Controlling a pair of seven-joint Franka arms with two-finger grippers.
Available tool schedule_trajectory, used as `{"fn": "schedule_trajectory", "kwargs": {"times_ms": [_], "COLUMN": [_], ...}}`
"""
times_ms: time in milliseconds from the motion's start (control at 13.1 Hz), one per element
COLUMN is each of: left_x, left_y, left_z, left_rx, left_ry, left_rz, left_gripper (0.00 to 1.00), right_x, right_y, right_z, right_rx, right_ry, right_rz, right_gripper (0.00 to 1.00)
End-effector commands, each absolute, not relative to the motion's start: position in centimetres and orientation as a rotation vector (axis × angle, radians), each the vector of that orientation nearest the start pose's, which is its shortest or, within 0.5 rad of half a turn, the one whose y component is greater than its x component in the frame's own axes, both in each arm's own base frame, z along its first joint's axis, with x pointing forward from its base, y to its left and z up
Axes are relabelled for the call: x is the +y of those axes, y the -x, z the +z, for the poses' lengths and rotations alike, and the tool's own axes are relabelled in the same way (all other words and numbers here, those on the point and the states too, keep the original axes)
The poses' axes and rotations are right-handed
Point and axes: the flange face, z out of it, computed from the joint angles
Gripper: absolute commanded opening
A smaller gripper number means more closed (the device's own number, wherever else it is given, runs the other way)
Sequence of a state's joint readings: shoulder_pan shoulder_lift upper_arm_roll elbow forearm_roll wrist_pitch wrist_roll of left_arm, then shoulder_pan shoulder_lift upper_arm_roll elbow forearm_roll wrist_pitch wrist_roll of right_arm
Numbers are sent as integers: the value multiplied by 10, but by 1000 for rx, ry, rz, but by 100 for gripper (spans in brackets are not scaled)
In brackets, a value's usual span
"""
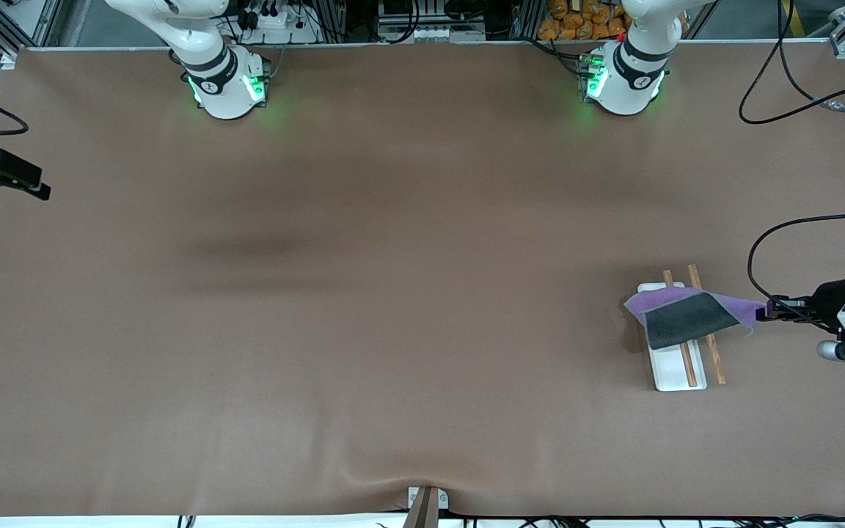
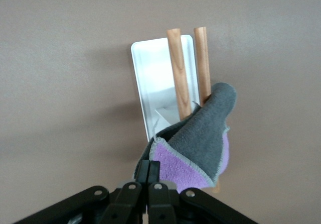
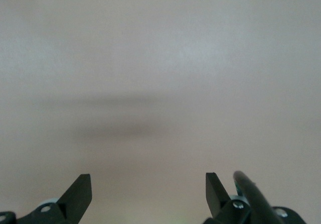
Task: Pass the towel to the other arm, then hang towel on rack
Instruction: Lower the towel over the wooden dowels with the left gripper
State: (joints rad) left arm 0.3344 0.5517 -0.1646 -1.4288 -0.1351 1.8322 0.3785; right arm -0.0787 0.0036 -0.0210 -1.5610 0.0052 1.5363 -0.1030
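The towel (image 1: pixel 686 317), purple with a dark grey face folded over, lies across the two wooden rods of the rack (image 1: pixel 675 370), over the part of the rack farther from the front camera. My left gripper (image 1: pixel 763 314) is shut on the towel's corner, just off the rack toward the left arm's end of the table. In the left wrist view the shut left gripper (image 2: pixel 154 168) pinches the towel (image 2: pixel 200 141) in front of the rack (image 2: pixel 155 78). My right gripper (image 1: pixel 41 189) waits open over the right arm's end of the table, with only bare table under the right gripper (image 3: pixel 148 189).
Black cables (image 1: pixel 782 95) trail over the table near the left arm's base and by the left wrist. A small bracket (image 1: pixel 428 500) sits at the table edge nearest the front camera. Brown table surface (image 1: pixel 393 330) stretches between rack and right gripper.
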Motion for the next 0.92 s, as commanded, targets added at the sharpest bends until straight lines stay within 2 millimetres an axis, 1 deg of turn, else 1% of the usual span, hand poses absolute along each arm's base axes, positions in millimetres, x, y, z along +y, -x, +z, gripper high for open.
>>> {"fn": "schedule_trajectory", "kwargs": {"times_ms": [0,76,153,229,382,535,611,764,840], "left_x": [138,138,139,139,148,152,156,150,142], "left_y": [-681,-681,-681,-681,-679,-678,-675,-673,-671], "left_z": [368,366,366,366,371,381,394,426,442], "left_rx": [302,304,301,301,284,275,263,278,295], "left_ry": [3358,3355,3355,3356,3355,3352,3354,3338,3323], "left_rz": [98,102,102,102,90,64,46,-23,-42], "left_gripper": [23,35,80,100,100,100,100,100,100], "right_x": [-52,-53,-53,-55,-59,-62,-62,-63,-66], "right_y": [-544,-544,-544,-544,-544,-544,-543,-544,-543], "right_z": [631,630,629,627,628,628,630,630,630], "right_rx": [23,26,26,30,42,50,52,64,85], "right_ry": [3122,3121,3121,3121,3121,3119,3119,3118,3118], "right_rz": [19,23,26,33,28,28,21,13,13], "right_gripper": [100,100,100,100,100,100,100,100,100]}}
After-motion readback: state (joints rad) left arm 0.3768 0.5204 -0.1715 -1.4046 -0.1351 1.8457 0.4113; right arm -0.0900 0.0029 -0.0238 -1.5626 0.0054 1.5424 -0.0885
